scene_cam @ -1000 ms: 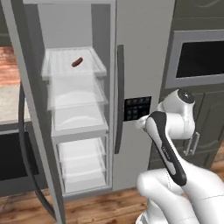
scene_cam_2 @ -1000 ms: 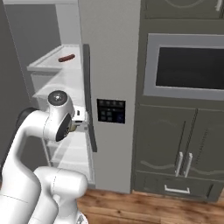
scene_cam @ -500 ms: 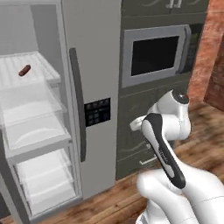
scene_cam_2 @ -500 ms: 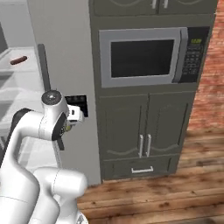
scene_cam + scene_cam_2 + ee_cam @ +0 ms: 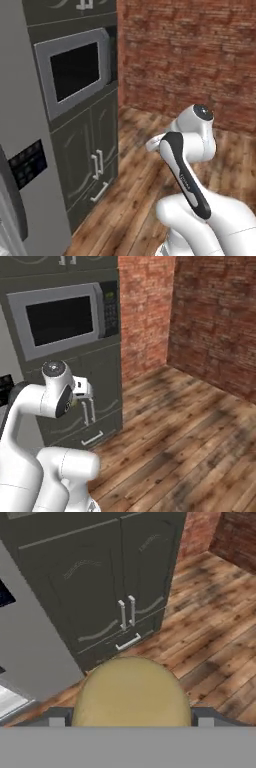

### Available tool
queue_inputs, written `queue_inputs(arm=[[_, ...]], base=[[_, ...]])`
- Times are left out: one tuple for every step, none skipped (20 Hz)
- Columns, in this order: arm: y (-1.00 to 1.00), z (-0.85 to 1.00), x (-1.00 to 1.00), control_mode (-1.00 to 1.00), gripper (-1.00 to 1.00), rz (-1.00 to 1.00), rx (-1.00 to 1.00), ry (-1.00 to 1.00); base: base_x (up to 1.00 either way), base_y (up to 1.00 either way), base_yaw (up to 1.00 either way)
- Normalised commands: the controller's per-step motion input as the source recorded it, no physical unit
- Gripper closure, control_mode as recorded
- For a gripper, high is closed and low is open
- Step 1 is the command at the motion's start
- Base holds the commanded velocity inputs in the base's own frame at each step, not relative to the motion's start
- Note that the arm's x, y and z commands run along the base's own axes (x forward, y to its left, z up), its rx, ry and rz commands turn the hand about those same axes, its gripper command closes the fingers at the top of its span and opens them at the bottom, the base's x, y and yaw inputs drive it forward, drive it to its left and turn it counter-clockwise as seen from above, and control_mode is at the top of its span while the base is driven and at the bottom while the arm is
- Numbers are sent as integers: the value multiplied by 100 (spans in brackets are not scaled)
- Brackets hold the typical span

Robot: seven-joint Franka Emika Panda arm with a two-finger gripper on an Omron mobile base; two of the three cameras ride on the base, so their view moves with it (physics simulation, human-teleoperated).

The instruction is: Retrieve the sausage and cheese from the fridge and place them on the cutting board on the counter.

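Cheese (image 5: 131, 693) clamped between the gripper (image 5: 129, 719) jaws.
Dark cabinet doors (image 5: 105, 587) ahead, fridge (image 5: 22, 165) edge at left; bare wooden floor (image 5: 190, 431) to the right.

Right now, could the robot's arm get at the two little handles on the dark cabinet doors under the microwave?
Probably reach them, yes: nothing stands before the cabinet handles. But the jaws hold the cheese, so gripping one looks unlikely.
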Motion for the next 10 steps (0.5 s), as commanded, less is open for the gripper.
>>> queue_inputs(arm=[[0, 0, 0, 100, 100, 0, 0, 0], [0, 0, 0, 100, 100, 0, 0, 0], [0, 0, 0, 100, 100, 0, 0, 0], [0, 0, 0, 100, 100, 0, 0, 0], [0, 0, 0, 100, 100, 0, 0, 0], [0, 0, 0, 100, 100, 0, 0, 0], [0, 0, 0, 100, 100, 0, 0, 0], [0, 0, 0, 100, 100, 0, 0, 0], [0, 0, 0, 100, 100, 0, 0, 0], [0, 0, 0, 100, 100, 0, 0, 0]], base=[[0, 0, -96], [0, 0, -96], [0, 0, -97], [0, 0, -99], [0, 0, -99], [0, 0, -99], [0, 0, -99], [0, 0, -100], [0, 0, -100], [0, 0, -100]])
